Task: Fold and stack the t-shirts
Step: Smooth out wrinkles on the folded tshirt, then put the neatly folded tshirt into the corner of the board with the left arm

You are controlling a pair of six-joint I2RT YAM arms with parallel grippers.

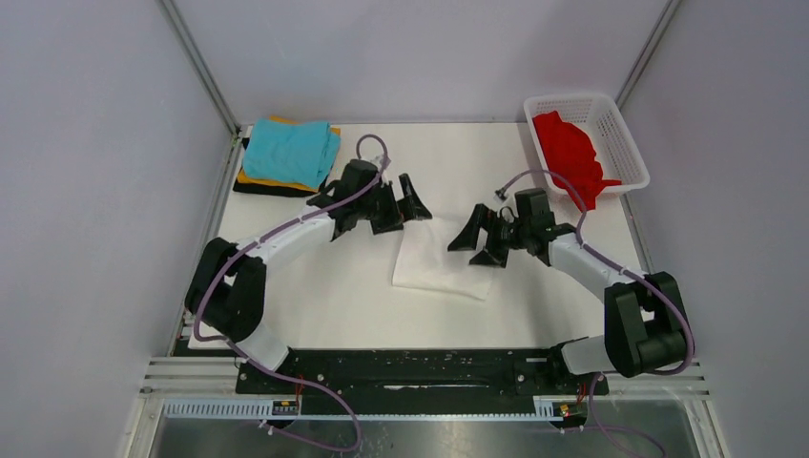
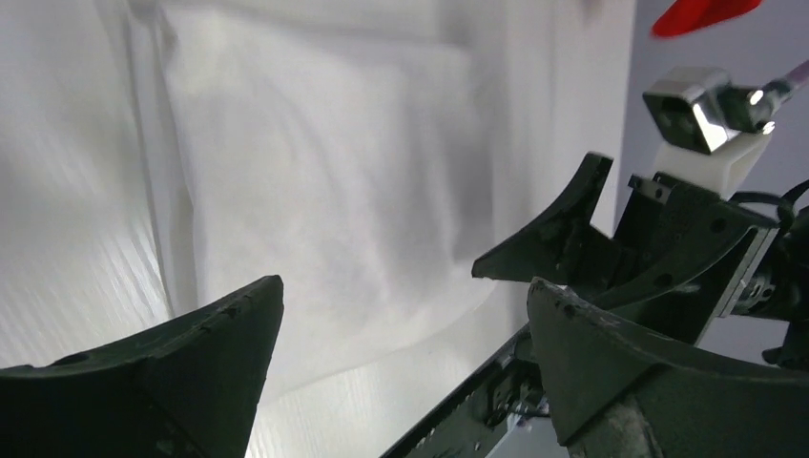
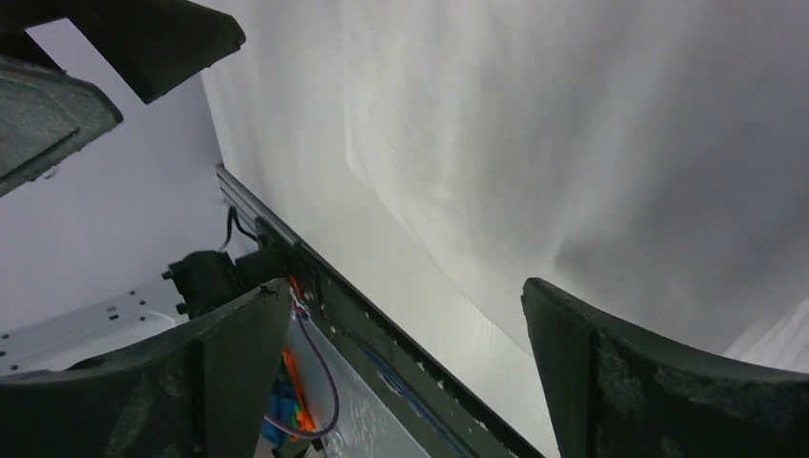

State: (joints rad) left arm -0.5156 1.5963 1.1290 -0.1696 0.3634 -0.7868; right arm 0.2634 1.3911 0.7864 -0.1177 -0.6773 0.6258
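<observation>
A folded white t-shirt (image 1: 441, 260) lies flat in the middle of the table; it also fills the left wrist view (image 2: 324, 191) and the right wrist view (image 3: 572, 143). My left gripper (image 1: 412, 203) is open and empty above its far left corner. My right gripper (image 1: 474, 244) is open and empty above its right edge. A stack with a teal t-shirt (image 1: 294, 151) on top of an orange one (image 1: 250, 178) and a black one (image 1: 256, 189) sits at the far left. A red t-shirt (image 1: 570, 153) lies crumpled in the basket.
A white plastic mesh basket (image 1: 620, 134) stands at the far right corner. The black rail (image 1: 410, 367) of the arm bases runs along the near edge. Metal frame posts rise at the back corners.
</observation>
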